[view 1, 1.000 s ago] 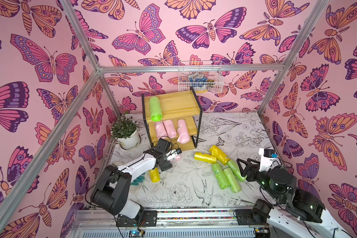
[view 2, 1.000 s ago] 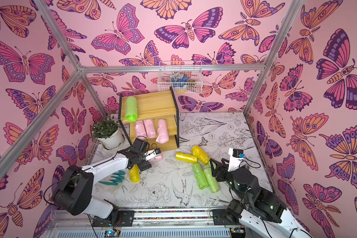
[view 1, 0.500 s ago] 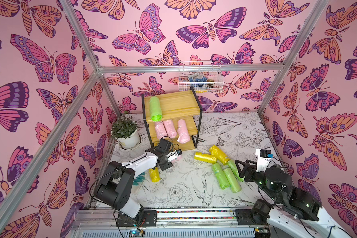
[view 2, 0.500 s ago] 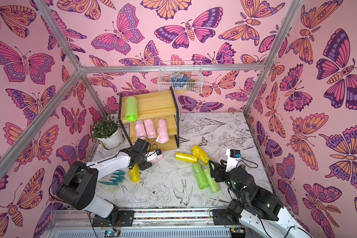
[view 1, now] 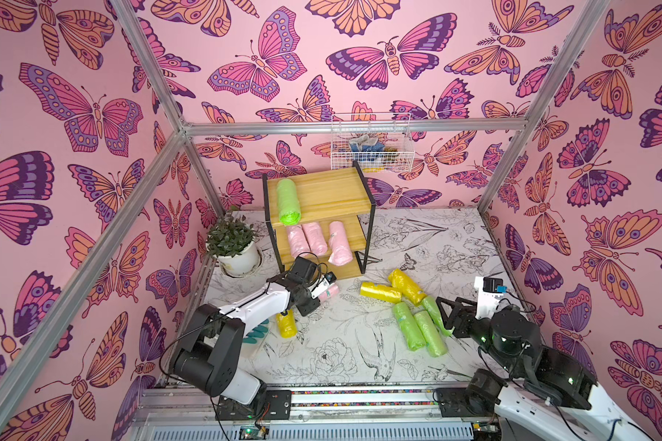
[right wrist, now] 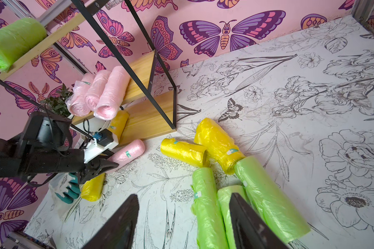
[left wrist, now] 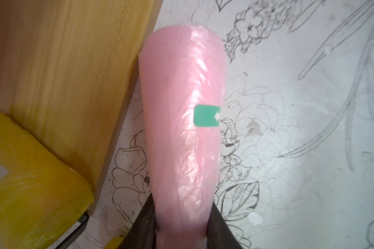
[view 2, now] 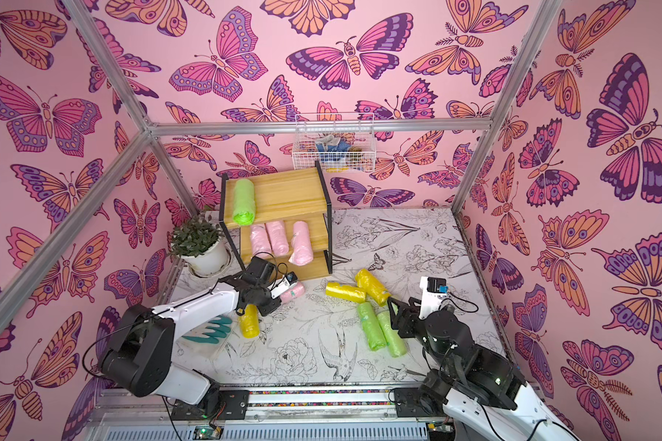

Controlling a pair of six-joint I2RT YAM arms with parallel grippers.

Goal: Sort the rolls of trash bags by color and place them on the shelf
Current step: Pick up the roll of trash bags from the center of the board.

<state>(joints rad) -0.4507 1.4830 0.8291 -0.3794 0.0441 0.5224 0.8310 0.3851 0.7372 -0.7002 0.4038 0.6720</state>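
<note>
The table [view 1: 417,236] was white with black line drawings of flowers and birds, and the walls [view 1: 92,114] around it were pink with big butterflies. A white wire basket [view 1: 371,147] hung on the back wall. A potted plant [view 1: 234,244] stood beside the shelf [view 1: 333,191], and a teal glove [view 1: 258,333] lay near the left arm. The pink roll [left wrist: 181,140] carried a small teal label [left wrist: 205,115] with a white mark at its edge; no words could be read on it. The left gripper [right wrist: 111,160] was clamped on one end of this pink roll, which pointed away from it, just beside the front edge of the lowest board. Whether the roll touched the table I could not tell. On the shelf lay a green roll [view 1: 288,202] on the top board, three pink rolls [view 1: 314,238] on the middle board and a yellow roll [right wrist: 118,124] on the lowest one. A second yellow roll [view 1: 286,324] lay on the table by the left arm. Two yellow rolls [view 1: 394,288] and three green rolls [view 1: 417,328] lay together further right. The right gripper [right wrist: 184,196] hung over the near ends of the three green rolls with its jaws wide apart, holding nothing.
</note>
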